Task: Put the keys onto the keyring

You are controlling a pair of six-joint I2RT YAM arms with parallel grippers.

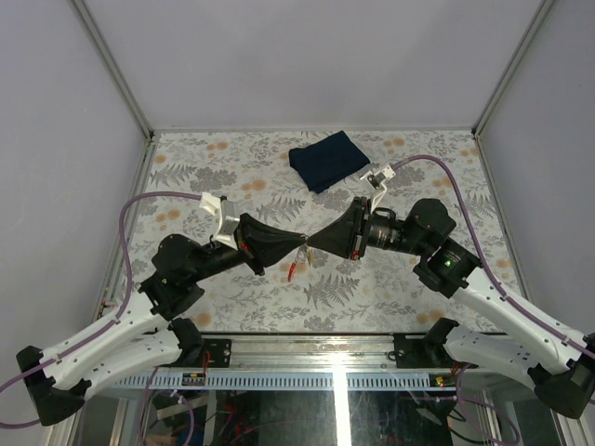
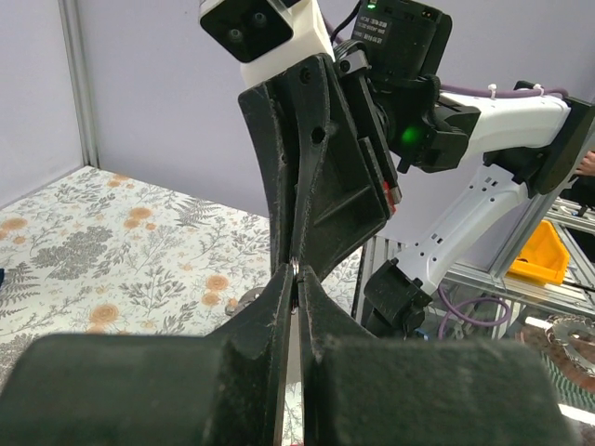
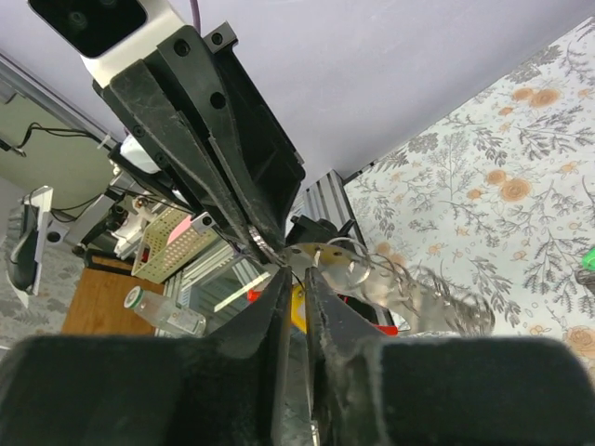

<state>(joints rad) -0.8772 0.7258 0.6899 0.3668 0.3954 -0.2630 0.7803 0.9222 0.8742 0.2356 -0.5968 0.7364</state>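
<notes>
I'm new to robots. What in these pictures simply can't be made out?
- Top view: where the left gripper and right gripper meet, what they hold is too small to see well; the red tag shows best.
- Left wrist view: the fingers hide what they pinch.
- Right wrist view: parts dangling below the keyring are blurred; a green key head is cut by the right edge.
- Whether the right gripper grips anything: unclear.

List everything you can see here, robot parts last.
cloth: one, dark blue, folded, far side of table
table: one, floral cover, beneath the arms
keyring: one, silvery, in left jaws, above the table
red tag: one, hanging below the meeting grippers
key: one seen, yellow head, at right jaws' tips
green bit: one, cropped at right wrist view's edge
left gripper: black, shut on keyring
right gripper: black, tip to tip with left; gap unclear
</notes>
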